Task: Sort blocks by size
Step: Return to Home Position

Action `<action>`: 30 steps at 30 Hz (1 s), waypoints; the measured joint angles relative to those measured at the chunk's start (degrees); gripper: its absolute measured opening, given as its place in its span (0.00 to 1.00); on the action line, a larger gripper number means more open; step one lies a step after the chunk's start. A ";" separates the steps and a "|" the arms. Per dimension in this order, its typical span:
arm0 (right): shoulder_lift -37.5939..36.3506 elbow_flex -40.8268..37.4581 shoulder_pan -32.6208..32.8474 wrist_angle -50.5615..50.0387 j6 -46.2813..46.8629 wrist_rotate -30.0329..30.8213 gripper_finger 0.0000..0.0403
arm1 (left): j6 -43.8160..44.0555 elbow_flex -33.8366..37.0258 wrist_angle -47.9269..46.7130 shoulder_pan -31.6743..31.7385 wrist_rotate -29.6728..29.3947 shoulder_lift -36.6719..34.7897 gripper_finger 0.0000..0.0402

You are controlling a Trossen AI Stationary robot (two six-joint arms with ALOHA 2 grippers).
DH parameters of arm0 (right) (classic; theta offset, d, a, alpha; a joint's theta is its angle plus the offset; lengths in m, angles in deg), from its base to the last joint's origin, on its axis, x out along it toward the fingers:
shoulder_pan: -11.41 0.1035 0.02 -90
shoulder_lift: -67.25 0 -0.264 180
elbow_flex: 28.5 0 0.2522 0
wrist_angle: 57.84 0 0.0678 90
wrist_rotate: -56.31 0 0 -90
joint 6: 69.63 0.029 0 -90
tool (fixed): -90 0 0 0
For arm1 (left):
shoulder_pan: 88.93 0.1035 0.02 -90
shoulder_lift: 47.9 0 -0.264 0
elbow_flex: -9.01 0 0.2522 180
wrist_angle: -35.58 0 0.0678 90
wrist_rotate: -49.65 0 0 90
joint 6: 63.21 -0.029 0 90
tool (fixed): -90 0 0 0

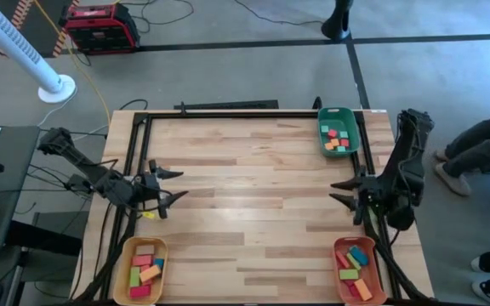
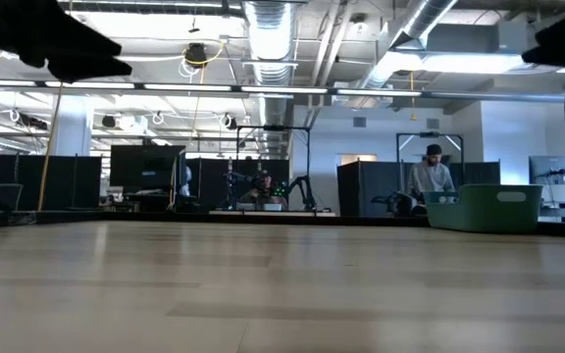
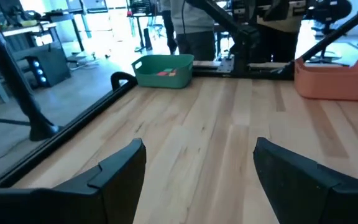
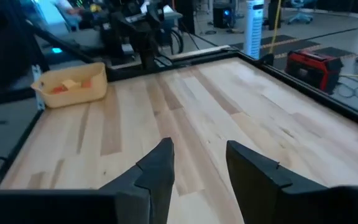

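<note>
While both arms sit at opposite sides of the table (image 1: 253, 195), the blocks lie in three trays near its corners.

- Blocks, small, red, orange and green (image 1: 337, 138): in the green tray (image 1: 339, 111), far right corner, just inside the black frame (image 1: 228, 113) that rims the table.
- Blocks, mixed colours, some longer bars (image 1: 145, 270): in the yellow tray (image 1: 141, 242), near left corner, at the table's edge.
- Blocks, mixed colours, mostly bars (image 1: 353, 263): in the orange tray (image 1: 358, 241), near right corner, at the edge.
- Left gripper (image 1: 175, 184): over the left margin, just inside the frame rail, pointing toward the centre. Fingers spread wide, holding nothing.
- Right gripper (image 1: 337, 191): over the right margin, between the green and orange trays, facing the left one. Fingers parted more narrowly, holding nothing.
- Open room: a broad stretch of plank wood runs between the two grippers, from the far rail to the near edge. Each gripper is well apart from every tray.
</note>
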 joint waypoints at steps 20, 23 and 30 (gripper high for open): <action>-14.18 -26.22 -12.92 77.93 -50.04 -32.04 0.43 | 0.65 0.90 0.72 1.31 0.60 -0.11 0.71; -11.30 -26.22 -20.21 81.98 -55.57 -41.81 0.43 | -0.16 0.90 1.90 1.31 1.55 -0.11 0.71; -10.67 -26.22 -38.49 80.24 -58.35 -58.36 0.43 | -5.92 0.90 6.07 1.31 1.55 -0.50 0.71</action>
